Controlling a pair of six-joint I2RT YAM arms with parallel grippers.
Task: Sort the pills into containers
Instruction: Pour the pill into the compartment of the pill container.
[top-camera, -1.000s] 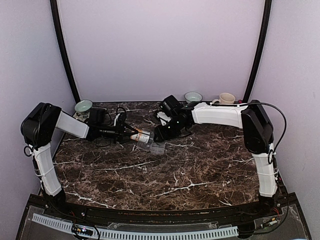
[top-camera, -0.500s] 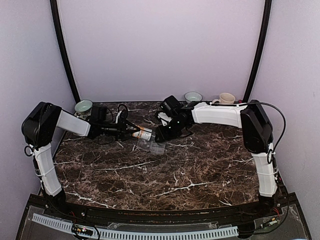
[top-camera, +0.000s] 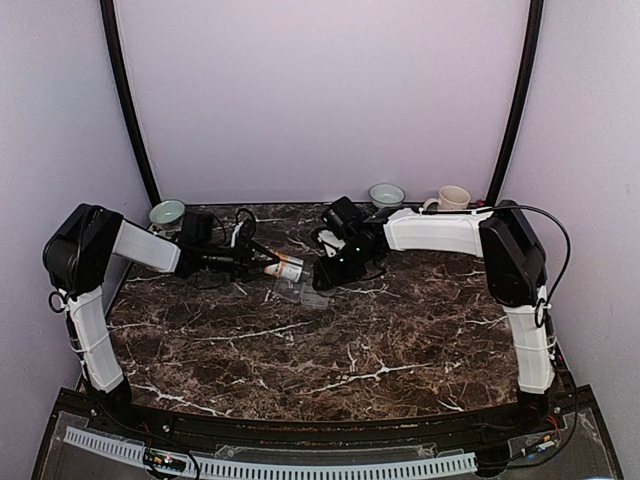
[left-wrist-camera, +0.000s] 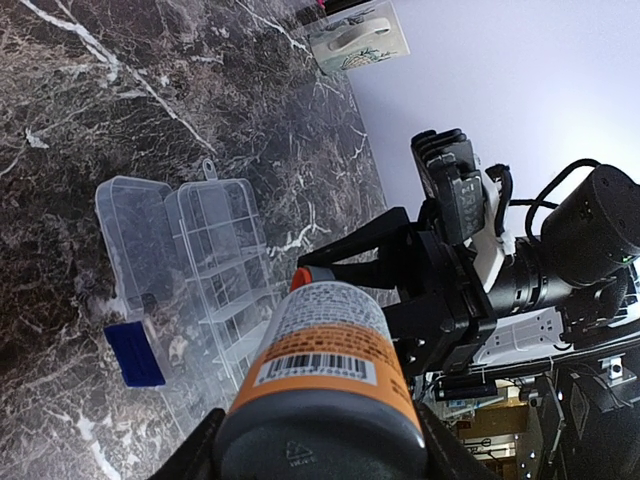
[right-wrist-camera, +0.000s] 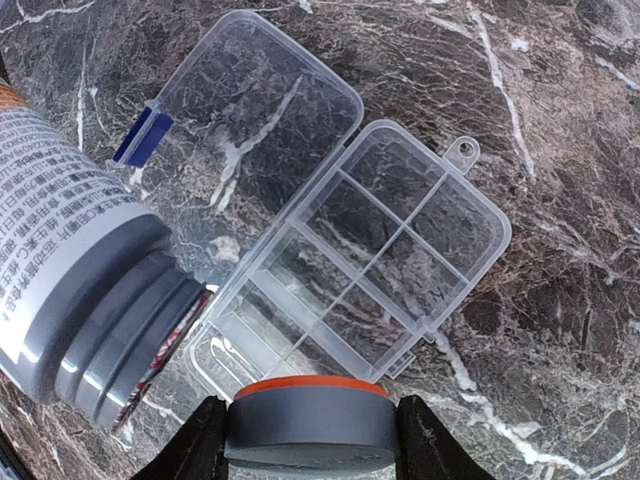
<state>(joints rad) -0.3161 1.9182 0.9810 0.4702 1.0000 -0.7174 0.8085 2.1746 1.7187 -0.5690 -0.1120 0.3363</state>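
Clear plastic rectangular organizer box, one, lies on the dark marble table between the two grippers. Its hinged lid is folded flat open, and its compartments run in two rows, some hidden. No pills can be told apart from the marble veins. Left gripper clamps one white-and-orange labelled bottle, held on its side with the grey neck just beside the box. Right gripper pinches one grey, orange-rimmed round cap. Two pale green bowls and one cream mug stand at the far edge.
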